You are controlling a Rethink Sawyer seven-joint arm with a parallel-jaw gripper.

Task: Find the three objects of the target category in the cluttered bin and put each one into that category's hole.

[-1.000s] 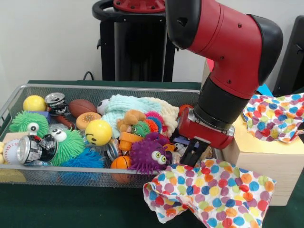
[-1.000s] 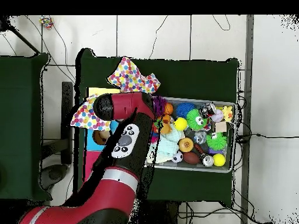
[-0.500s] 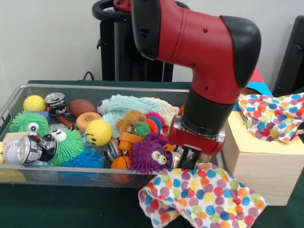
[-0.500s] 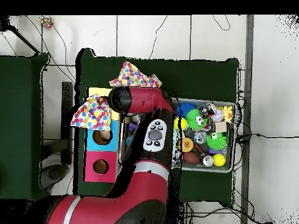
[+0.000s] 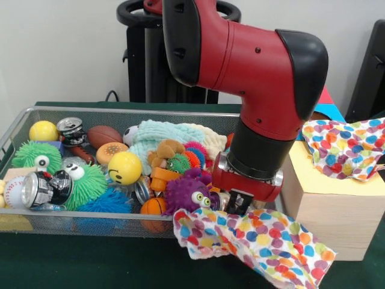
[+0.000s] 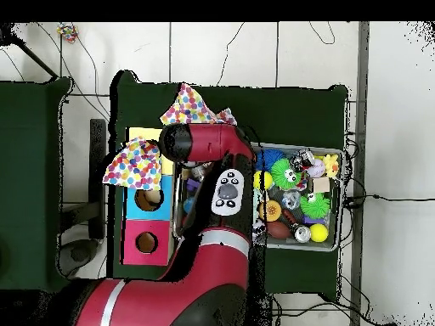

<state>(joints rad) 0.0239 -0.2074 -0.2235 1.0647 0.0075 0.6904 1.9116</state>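
We have the tool (image 5: 239, 203) low at the bin's (image 5: 120, 112) right end, and it is together, below the arm's (image 5: 252, 66) red wrist and at the top edge of a spotted cloth (image 5: 252, 238). Our guess is that the cloth hangs from it, draped over the bin's front rim at about 5 o'clock of the pile.

To do this step well, we judge that we should lift straight up until the cloth clears the wire rim, then carry it away so the toys beneath show.

Nothing tells us the target category, so its things sit somewhere in the pile. The cloth is thin and limp. At 9 o'clock of the tool sits a fuzzy purple ball (image 5: 187, 195) with eyes, beyond it a smooth yellow ball (image 5: 124, 167), spiky green balls, a dented can (image 5: 45, 188). The wooden box (image 5: 334, 201) at 3 o'clock is hard and square, with a second spotted cloth (image 5: 346, 147) on top.
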